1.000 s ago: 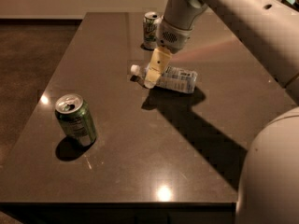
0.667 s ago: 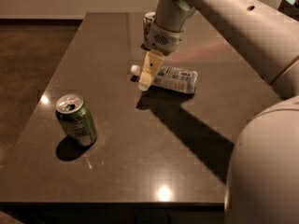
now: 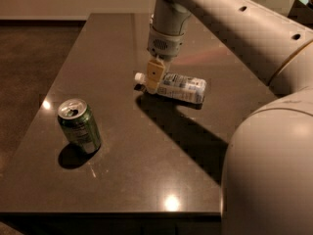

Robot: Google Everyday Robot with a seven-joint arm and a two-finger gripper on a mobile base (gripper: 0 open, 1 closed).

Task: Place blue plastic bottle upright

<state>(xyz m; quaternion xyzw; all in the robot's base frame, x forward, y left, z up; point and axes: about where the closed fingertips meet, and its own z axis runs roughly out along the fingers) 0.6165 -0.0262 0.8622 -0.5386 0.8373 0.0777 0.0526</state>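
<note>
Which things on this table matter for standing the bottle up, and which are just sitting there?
Job:
- blue plastic bottle, lying on its side
- gripper, down at the bottle's cap end

Just there:
- green can, upright, well apart from the bottle
- table

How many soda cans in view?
1. The green can stands upright, front left on the table. The gripper is at the cap end of the lying blue plastic bottle; the arm could hide another can.
</note>
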